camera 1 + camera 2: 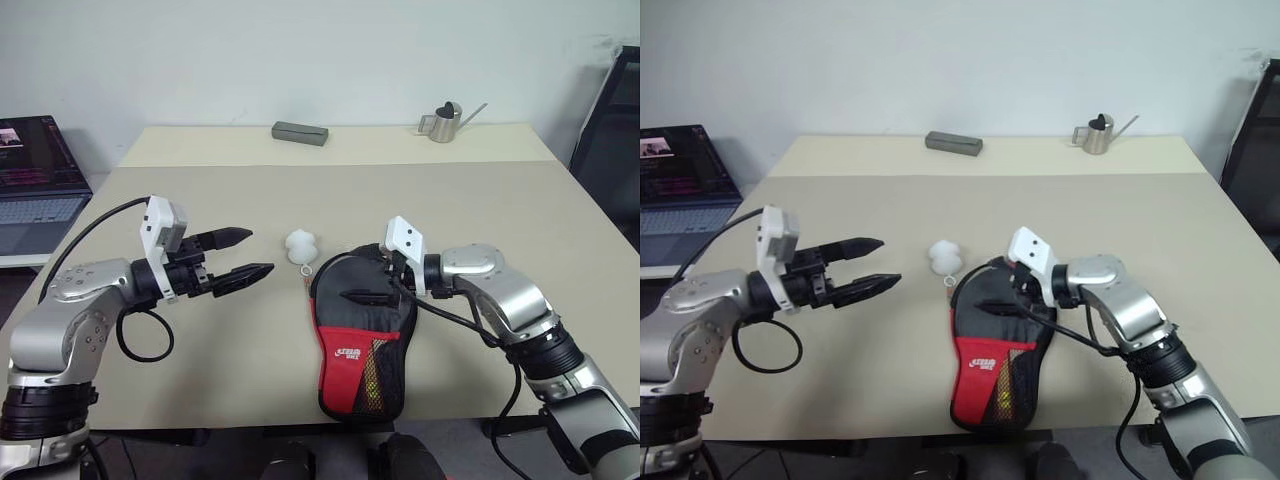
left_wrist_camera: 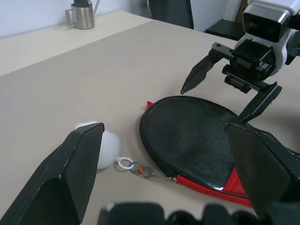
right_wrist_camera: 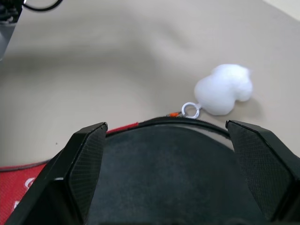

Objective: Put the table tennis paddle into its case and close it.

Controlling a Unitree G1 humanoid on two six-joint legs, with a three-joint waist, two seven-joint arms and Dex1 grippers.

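The case (image 1: 360, 345), a paddle-shaped black pouch with a red panel and mesh pocket, lies flat near the table's front edge, its round end farther from me. Its white fluffy charm (image 1: 301, 246) rests on the table beside that end, on a ring by the zip pull (image 2: 140, 169). The table tennis paddle is hidden. My right gripper (image 1: 362, 276) hovers open just over the round end of the case (image 3: 164, 178), pointing left. Left of the charm (image 2: 105, 147), my left gripper (image 1: 246, 255) stands open above bare table, pointing toward the case.
A grey rectangular box (image 1: 300, 132) and a small metal watering can (image 1: 445, 122) stand at the table's far edge. An open laptop (image 1: 35, 185) sits on a surface to the left. A dark chair (image 1: 612, 120) stands at the right.
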